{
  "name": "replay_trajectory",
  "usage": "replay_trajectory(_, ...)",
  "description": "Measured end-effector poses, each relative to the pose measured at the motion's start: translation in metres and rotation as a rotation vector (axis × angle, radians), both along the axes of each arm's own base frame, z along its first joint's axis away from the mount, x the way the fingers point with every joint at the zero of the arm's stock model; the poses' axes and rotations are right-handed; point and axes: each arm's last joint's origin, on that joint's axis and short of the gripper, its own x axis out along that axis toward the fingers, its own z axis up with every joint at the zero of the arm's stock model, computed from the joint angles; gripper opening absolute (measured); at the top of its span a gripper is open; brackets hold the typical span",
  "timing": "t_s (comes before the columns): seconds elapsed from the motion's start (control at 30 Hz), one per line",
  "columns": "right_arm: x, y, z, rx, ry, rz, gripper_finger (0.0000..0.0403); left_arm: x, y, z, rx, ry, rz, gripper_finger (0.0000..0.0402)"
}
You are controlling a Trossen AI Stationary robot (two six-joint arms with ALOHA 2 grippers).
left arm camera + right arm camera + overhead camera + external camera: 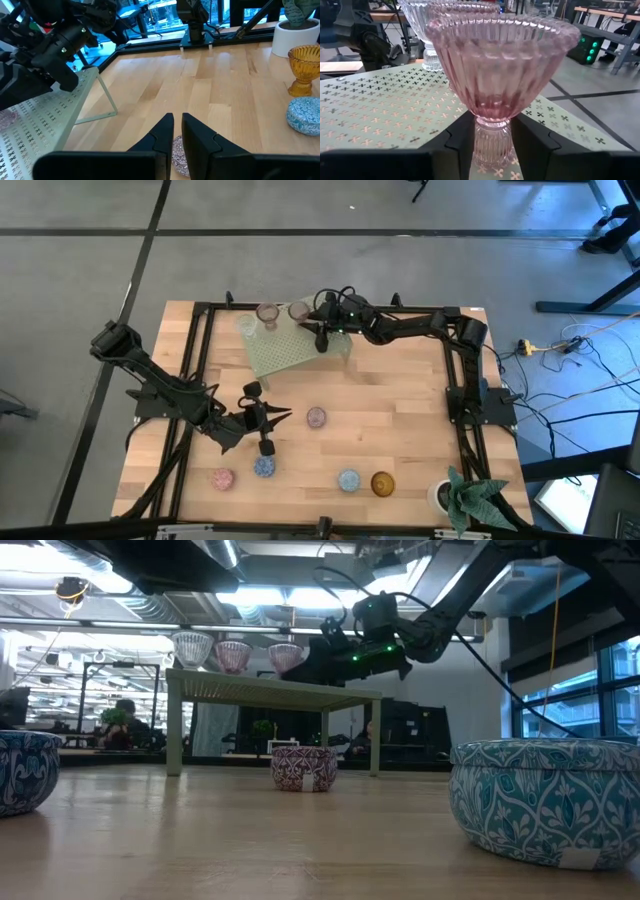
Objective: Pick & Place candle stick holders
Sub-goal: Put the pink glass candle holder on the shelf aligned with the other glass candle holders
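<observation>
A pale green rack [275, 348] stands at the table's far side and carries three stemmed candle stick holders: a clear one [192, 648], a pink one [233, 655] and another pink one [495, 70]. My right gripper [492, 135] is part open around that last one, reaching in level from the table's right. One more holder, amber, stands on the table, with four round patterned tins: mauve [316, 417], pink [222, 478], blue [264, 467] and blue. My left gripper [174, 125] hovers shut just left of the mauve tin [180, 156]. My right gripper has the pink holder's ribbed stem [492, 142] between its two part-open fingers [462, 145], just under the bowl. The fingers come in about level from the table's right. The holder is upright with its foot [492, 169] at the rack's perforated top.
A white pot with a green plant [450, 498] stands at the near right corner. A black frame [195, 340] runs along the table's left, far and right sides. Bare wood lies between the rack and the near row of tins and the amber holder.
</observation>
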Motion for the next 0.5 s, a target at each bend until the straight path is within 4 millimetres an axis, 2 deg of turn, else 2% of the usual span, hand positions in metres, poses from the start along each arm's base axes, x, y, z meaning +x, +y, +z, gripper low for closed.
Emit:
replay_trajectory(0.3,-0.0008,0.0002,-0.0054,0.006,0.036,-0.001,0.0169,0.0000,0.0000,0.0000,0.000,0.000,0.000,0.0031)
replay_trajectory(0.5,-0.0009,0.0003,-0.0065,-0.009,0.049,0.004,0.0181,0.0000,-0.0001,0.0000,-0.001,0.000,0.000,0.0031)
